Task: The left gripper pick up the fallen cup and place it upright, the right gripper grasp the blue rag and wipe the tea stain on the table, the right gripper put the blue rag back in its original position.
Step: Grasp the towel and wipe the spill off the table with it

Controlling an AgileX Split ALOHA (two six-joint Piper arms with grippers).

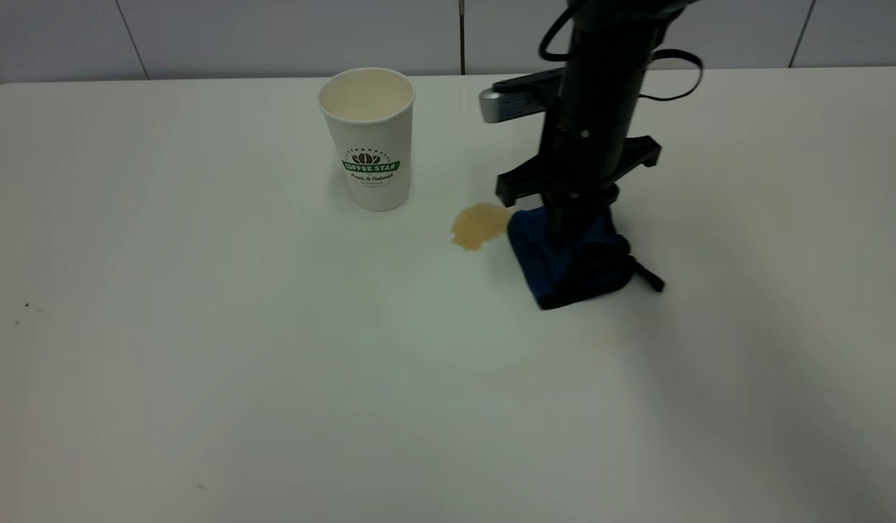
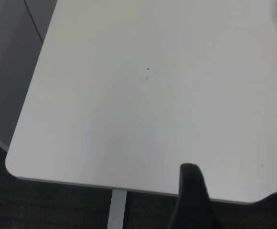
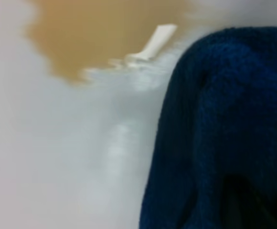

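Exterior view, left to right. Your table (image 1: pixel 200 349) is white, w/ a tiny dark speck (image 1: pixel 26 306) near its left edge. The cup (image 1: pixel 369 138) stands upright toward the back, left of centre, mouth up, green logo facing the camera. Right of it, apart from its base, you see the tea stain (image 1: pixel 477 225), a tan blotch on the tabletop. Touching the stain's right edge lies the blue rag (image 1: pixel 564 261), bunched, its black strap trailing off to the right. The right gripper (image 1: pixel 572 218) comes straight down onto the rag; its tips are buried in the cloth, closed on it. The right wrist view shows the rag's edge (image 3: pixel 224 133) just beside the stain (image 3: pixel 95 33). Your left gripper (image 2: pixel 192 198) hangs over the table's rounded corner (image 2: pixel 19 164), away from the work; it is open.
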